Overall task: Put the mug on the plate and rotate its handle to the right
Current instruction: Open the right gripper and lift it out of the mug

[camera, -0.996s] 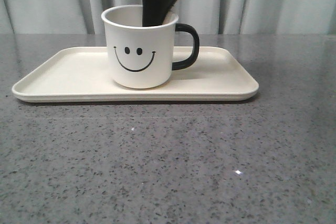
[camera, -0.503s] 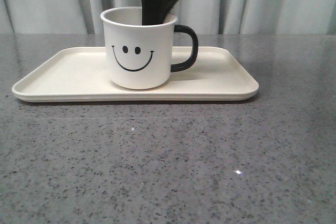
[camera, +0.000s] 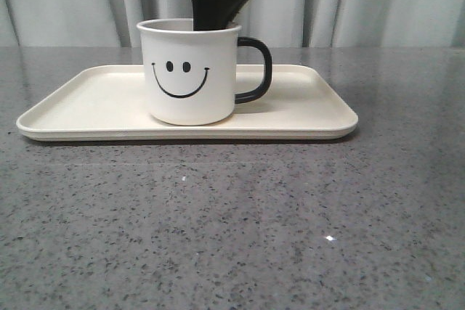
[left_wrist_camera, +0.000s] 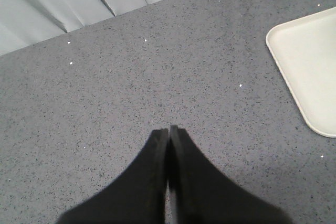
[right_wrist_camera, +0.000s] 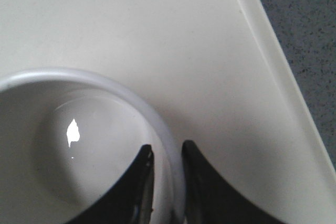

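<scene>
the mug (camera: 189, 70) is white w/ a black smiley face on its side, inside plain white too. its handle (camera: 256, 70) is glossy black. the plate (camera: 305, 107) is cream, no pattern. the table (camera: 232, 223) is grey stone-look w/ dark & white speckles. the curtain (camera: 378, 1) behind is pale grey-white. my right gripper (right_wrist_camera: 167, 156) & my left gripper (left_wrist_camera: 168, 135) are both black.

Right tool (right_wrist_camera: 167, 153) pinching something (one finger each side), left tool (left_wrist_camera: 168, 132) closed
</scene>
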Available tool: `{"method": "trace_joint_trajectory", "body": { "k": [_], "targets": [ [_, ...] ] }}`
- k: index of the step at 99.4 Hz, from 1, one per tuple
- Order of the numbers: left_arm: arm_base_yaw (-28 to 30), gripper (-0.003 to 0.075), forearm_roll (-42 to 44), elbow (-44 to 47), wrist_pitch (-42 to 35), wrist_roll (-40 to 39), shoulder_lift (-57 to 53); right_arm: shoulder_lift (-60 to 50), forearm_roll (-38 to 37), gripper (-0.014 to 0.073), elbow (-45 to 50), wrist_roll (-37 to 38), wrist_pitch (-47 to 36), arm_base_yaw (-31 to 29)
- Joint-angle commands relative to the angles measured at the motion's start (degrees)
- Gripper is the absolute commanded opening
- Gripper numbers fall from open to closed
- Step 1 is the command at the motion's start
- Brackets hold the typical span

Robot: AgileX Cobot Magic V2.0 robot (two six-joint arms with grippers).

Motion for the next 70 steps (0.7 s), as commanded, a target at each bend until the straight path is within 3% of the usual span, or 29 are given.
{"method": "trace_joint_trajectory", "body": {
  "k": [1, 70],
  "targets": [
    [-0.04, -0.0020, 1.36, -1.25, -1.27, -0.70, 0.02, -3.20, 0.16, 0.0169, -1.59, -0.37, -2.53, -0.38],
    [-0.04, -0.0020, 1.36, -1.25, -1.27, -0.70, 0.02, -7.14, 1.34, 0.0169, -17.07, 2.76, -2.77, -0.43]
  ]
}}
